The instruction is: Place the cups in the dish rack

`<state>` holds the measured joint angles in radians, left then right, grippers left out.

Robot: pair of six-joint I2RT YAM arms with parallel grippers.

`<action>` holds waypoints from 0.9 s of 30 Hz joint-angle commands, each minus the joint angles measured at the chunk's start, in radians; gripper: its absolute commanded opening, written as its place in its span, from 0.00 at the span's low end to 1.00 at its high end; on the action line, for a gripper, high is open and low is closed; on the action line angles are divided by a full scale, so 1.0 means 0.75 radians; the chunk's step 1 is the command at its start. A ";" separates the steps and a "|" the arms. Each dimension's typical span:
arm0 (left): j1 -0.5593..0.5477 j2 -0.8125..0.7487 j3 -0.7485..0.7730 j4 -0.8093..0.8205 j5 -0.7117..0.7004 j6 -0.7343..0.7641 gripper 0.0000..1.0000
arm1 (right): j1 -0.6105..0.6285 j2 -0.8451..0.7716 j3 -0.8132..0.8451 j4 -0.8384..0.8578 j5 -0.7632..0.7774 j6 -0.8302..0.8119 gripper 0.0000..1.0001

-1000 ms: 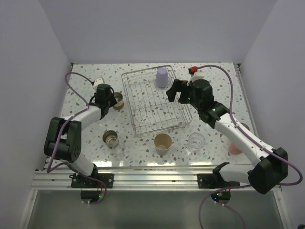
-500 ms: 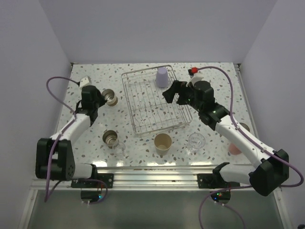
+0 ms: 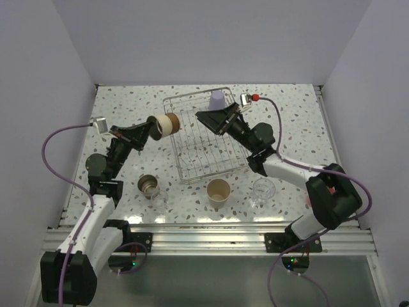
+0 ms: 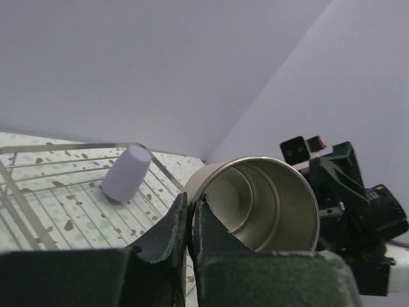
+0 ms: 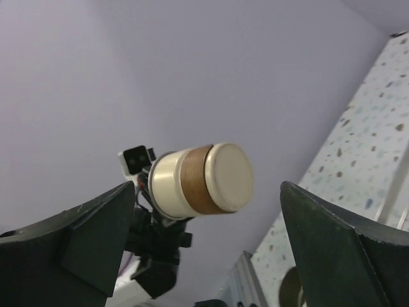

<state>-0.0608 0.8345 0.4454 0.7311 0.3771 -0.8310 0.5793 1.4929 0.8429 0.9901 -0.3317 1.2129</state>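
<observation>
My left gripper (image 3: pixel 144 132) is shut on the rim of a steel cup with a tan base (image 3: pixel 165 125). It holds the cup on its side, in the air by the left edge of the wire dish rack (image 3: pixel 204 155). In the left wrist view the jaws (image 4: pixel 190 206) pinch the cup's wall (image 4: pixel 262 201). My right gripper (image 3: pixel 209 119) is open and empty above the rack, pointing at that cup. In the right wrist view the cup's base (image 5: pixel 203 178) faces it, apart from the fingers (image 5: pixel 83 246). A lavender cup (image 3: pixel 218 100) lies in the rack's far corner.
On the table in front of the rack stand a steel cup (image 3: pixel 147 186), a clear glass (image 3: pixel 158 200), a beige tumbler (image 3: pixel 218 191) and another clear glass (image 3: pixel 262 190). A salmon-pink cup (image 3: pixel 312 200) is mostly hidden behind the right arm.
My left arm has lifted the steel cup off the table and swung it up and right toward the rack. My right gripper has swung left over the rack toward it.
</observation>
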 commanded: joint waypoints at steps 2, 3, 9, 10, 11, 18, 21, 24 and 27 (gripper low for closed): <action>-0.005 -0.016 -0.080 0.402 0.150 -0.201 0.00 | 0.078 0.128 0.028 0.586 0.000 0.313 0.98; -0.005 -0.018 -0.095 0.430 0.156 -0.215 0.00 | 0.103 0.147 0.034 0.618 0.009 0.332 0.98; -0.005 -0.012 -0.148 0.606 0.180 -0.313 0.00 | 0.197 0.231 0.073 0.647 0.058 0.334 0.98; -0.005 -0.012 -0.144 0.608 0.178 -0.315 0.00 | 0.205 0.239 0.079 0.649 0.062 0.332 0.98; -0.005 -0.010 -0.146 0.614 0.180 -0.315 0.00 | 0.213 0.243 0.087 0.654 0.062 0.334 0.98; -0.003 0.016 -0.175 0.696 0.158 -0.340 0.00 | 0.256 0.292 0.152 0.709 0.072 0.359 0.98; -0.003 0.047 -0.181 0.761 0.150 -0.352 0.00 | 0.263 0.296 0.187 0.680 0.070 0.350 0.98; -0.005 0.084 -0.191 0.841 0.142 -0.379 0.00 | 0.273 0.312 0.224 0.684 0.066 0.363 0.98; -0.005 0.121 -0.193 0.872 0.127 -0.389 0.00 | 0.283 0.341 0.253 0.709 0.064 0.383 0.98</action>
<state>-0.0620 0.9096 0.3038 1.2537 0.4911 -1.1015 0.7788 1.7294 0.9783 1.2961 -0.3023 1.4742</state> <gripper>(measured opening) 0.039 0.983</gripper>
